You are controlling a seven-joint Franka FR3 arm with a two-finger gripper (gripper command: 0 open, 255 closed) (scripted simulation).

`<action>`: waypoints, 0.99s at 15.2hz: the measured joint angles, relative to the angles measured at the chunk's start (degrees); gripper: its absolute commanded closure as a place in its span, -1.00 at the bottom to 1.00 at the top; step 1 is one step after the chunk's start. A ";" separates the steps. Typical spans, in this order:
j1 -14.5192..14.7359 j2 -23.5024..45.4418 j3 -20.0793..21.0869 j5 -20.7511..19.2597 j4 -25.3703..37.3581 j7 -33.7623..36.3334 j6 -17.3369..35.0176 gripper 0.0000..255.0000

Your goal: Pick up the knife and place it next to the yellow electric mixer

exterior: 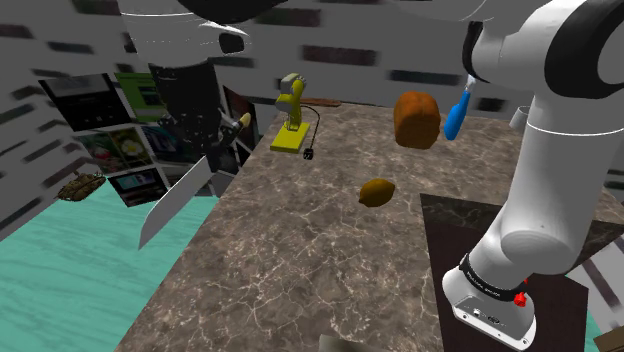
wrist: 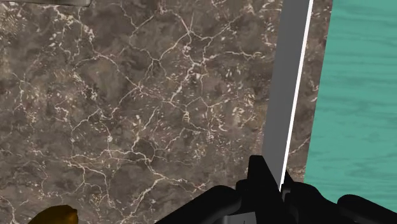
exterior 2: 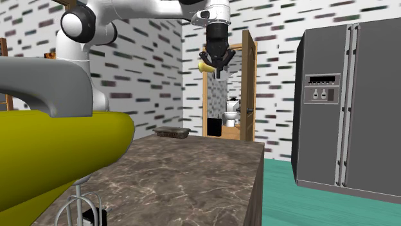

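The hand hangs high above the bench's long edge, pinching the knife between its 2 fingers close to where the grey blade meets the yellowish handle. The knife is off the bench, up in the air, held about level, with the blade running along the edge over the stone. The yellow mixer stands near the far end of the bench, well away from the hand, to its right in the shoulder view. As I read it, the pick is done and the carry is the step in hand. To do it well, I would carry the blade over towards the mixer first, then lower it flat and let go only once the whole length is resting on the bench. A long blade held near 1 end may pivot in the grip, so a slow, level move seems wise. The strip between the mixer and the bench's edge looks narrow, and a dark plug lies just in front of the mixer's base. The better room is the bare stone on the near side, between the mixer and the lemon. The brown loaf sits well apart from that patch.
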 measured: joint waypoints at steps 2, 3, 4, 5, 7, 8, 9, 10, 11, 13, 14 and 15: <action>0.72 0.73 -0.05 -0.54 2.30 0.18 -1.73 1.00; 1.21 1.10 -0.05 -0.83 3.77 0.33 -2.88 1.00; 1.62 1.50 -0.08 -1.15 5.07 0.39 -3.84 1.00; 2.13 1.93 -0.10 -1.48 6.38 0.55 -4.81 1.00; 3.21 2.85 -0.18 -2.20 9.22 0.80 -6.87 1.00; 3.73 3.37 -0.26 -2.60 10.60 0.85 -7.83 1.00; 2.84 2.74 -0.28 -2.14 10.24 0.13 -7.99 1.00; 1.03 1.30 -0.26 -1.07 8.71 -1.10 -7.56 1.00; -0.62 0.07 -0.33 -0.13 7.24 -2.36 -7.00 1.00; -4.79 -3.39 -0.67 2.51 3.58 -5.76 -5.88 1.00; -6.81 -5.40 -0.92 4.02 1.50 -7.49 -5.24 1.00; -8.21 -6.45 -1.30 4.86 0.78 -9.11 -5.22 1.00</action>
